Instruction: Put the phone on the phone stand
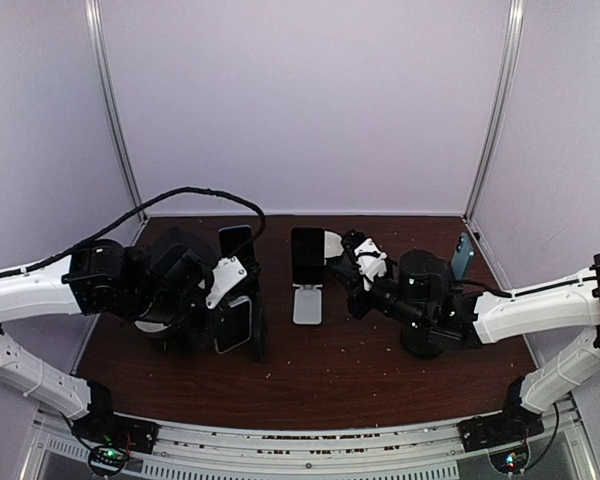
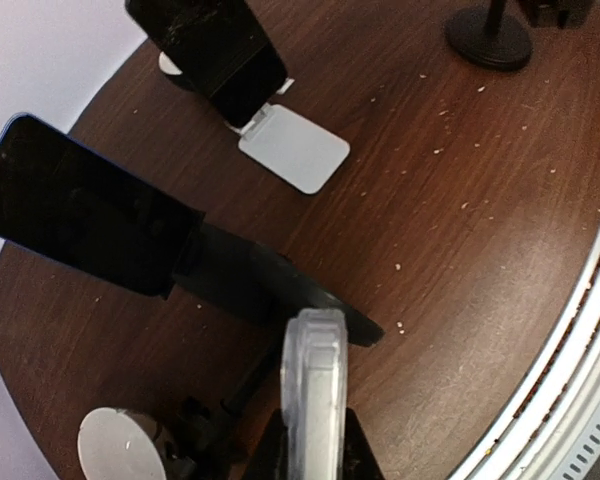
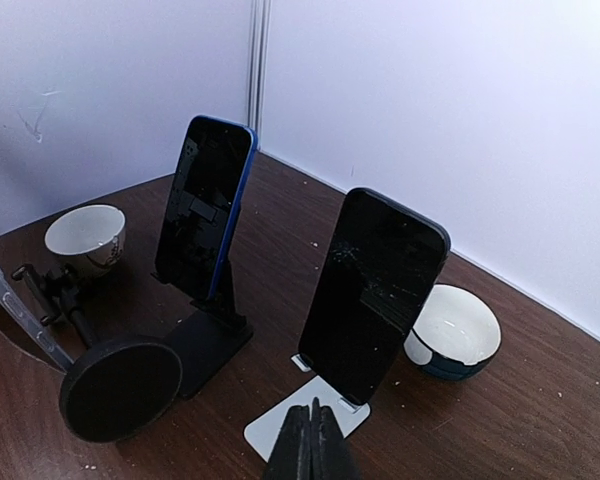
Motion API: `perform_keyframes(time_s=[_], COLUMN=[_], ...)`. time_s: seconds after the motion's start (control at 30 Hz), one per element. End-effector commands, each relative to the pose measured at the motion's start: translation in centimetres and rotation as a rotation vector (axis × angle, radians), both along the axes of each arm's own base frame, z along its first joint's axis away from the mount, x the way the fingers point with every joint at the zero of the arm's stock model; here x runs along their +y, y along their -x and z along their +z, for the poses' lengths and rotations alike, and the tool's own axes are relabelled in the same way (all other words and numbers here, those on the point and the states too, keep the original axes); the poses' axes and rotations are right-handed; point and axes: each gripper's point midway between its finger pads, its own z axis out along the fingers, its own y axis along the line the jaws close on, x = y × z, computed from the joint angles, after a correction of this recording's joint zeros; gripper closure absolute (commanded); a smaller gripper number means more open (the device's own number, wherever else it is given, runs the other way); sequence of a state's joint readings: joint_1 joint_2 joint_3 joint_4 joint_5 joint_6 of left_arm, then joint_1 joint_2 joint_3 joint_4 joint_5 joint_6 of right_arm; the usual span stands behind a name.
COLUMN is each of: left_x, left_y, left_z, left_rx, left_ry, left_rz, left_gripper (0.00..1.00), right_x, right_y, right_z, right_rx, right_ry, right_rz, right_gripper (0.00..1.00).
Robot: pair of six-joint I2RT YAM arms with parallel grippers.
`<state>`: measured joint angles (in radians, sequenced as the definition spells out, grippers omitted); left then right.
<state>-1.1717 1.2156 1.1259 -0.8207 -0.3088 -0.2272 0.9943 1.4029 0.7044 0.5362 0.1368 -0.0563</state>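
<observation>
L gripper [image 2: 314,445] is clamped nearly closed on the thin edges of a slim silver-rimmed phone [image 2: 313,370]. The L wrist cam sees this phone edge-on, its length running away from the fingers. Can't tell if its far end touches the dark brown wooden table [image 1: 380,380].

Landmark is the white folding phone stand [image 1: 307,305], mid-table. The held phone is to its left and slightly nearer the arm bases, not on any stand.

The white stand is already taken: a black phone w/ cracked screen [image 3: 375,290] leans back on it, bottom edge in the lip.

Just left of the white stand, between it and the held phone, is a black angled stand [image 3: 212,345] carrying a blue-edged phone [image 3: 205,205], upright w/ a slight tilt.

R gripper [image 3: 311,440] sits right of the white stand, close to its base plate. Its fingers are pressed together w/ nothing between them, tips pointing at the stand's front.

Behind-right of the white stand, beside the cracked phone, is a white bowl w/ dark blue outside [image 3: 458,330]. A plain white bowl [image 3: 85,235] lies far left of the stand, near the L arm.

Well right of the white stand a black round-base pole stand [image 2: 490,40] holds a teal phone [image 1: 463,255] near the back corner
</observation>
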Motion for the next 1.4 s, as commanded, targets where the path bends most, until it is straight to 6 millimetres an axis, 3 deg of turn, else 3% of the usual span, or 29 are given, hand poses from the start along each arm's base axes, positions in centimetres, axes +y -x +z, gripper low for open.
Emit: perform_keyframes(time_s=[0.0,0.17,0.23,0.33,0.47,0.5,0.57,0.7,0.83,0.9,1.0,1.03,1.07,1.1,1.13,1.17,1.2,1.27,1.37], left_x=[-5.3,-5.9,-5.5,-5.2,-4.4,-4.5,-4.9,-5.7,-5.7,-5.7,-6.1,-6.2,-6.0,-5.7,-5.0,-4.0,-2.8,-0.5,2.8], left_y=[-1.0,-1.0,-0.6,0.9,2.8,3.4,4.7,5.7,6.4,6.8,6.6,6.3,5.8,5.0,4.0,2.9,2.0,1.6,3.0], left_z=[7.0,8.4,9.1,9.7,12.0,12.6,13.4,13.8,14.6,14.8,13.9,13.4,12.8,12.1,11.0,9.7,7.9,4.2,-2.2], left_rx=[-0.173,-0.192,-0.188,-0.186,-0.219,-0.223,-0.213,-0.216,-0.226,-0.225,-0.208,-0.197,-0.183,-0.171,-0.147,-0.129,-0.077,0.025,0.232], left_ry=[0.248,0.338,0.378,0.433,0.580,0.615,0.671,0.701,0.740,0.761,0.739,0.718,0.693,0.668,0.637,0.597,0.567,0.494,0.407], left_rz=[-0.155,-0.156,-0.159,-0.240,-0.317,-0.352,-0.420,-0.474,-0.504,-0.521,-0.509,-0.489,-0.454,-0.396,-0.310,-0.206,-0.087,0.073,0.276], left_gripper=[1.00,1.00,1.00,1.00,1.00,1.00,1.00,1.00,1.00,1.00,1.00,1.00,0.98,0.77,0.64,0.44,0.35,0.27,0.24], right_x=[0.4,0.8,1.0,1.8,2.8,3.1,4.0,7.0,8.6,9.1,9.3,9.1,8.8,8.5,8.0,7.3,6.7,5.2,3.1], right_y=[1.0,3.0,4.3,7.6,13.6,14.2,15.1,16.7,16.7,16.5,16.3,16.1,15.9,15.5,14.9,13.8,12.9,11.0,9.1], right_z=[-0.6,0.4,1.4,3.6,6.6,7.2,8.3,8.5,7.8,7.6,7.4,7.6,7.8,8.0,8.1,8.0,8.0,7.4,6.6], right_rx=[0.010,0.006,-0.011,-0.022,0.023,0.035,0.043,0.067,0.108,0.124,0.146,0.138,0.128,0.120,0.122,0.141,0.166,0.224,0.235], right_ry=[-0.012,0.000,0.002,0.029,0.059,0.038,-0.020,-0.010,0.013,0.022,0.028,0.024,0.015,0.009,0.003,0.000,-0.006,-0.001,0.052], right_rz=[0.059,0.172,0.246,0.437,0.781,0.815,0.861,0.942,0.965,0.964,0.954,0.938,0.916,0.885,0.846,0.801,0.764,0.684,0.541], right_gripper=[1.00,1.00,0.92,0.61,0.11,0.01,0.00,0.08,0.19,0.40,0.89,1.00,1.00,1.00,1.00,1.00,1.00,1.00,1.00])
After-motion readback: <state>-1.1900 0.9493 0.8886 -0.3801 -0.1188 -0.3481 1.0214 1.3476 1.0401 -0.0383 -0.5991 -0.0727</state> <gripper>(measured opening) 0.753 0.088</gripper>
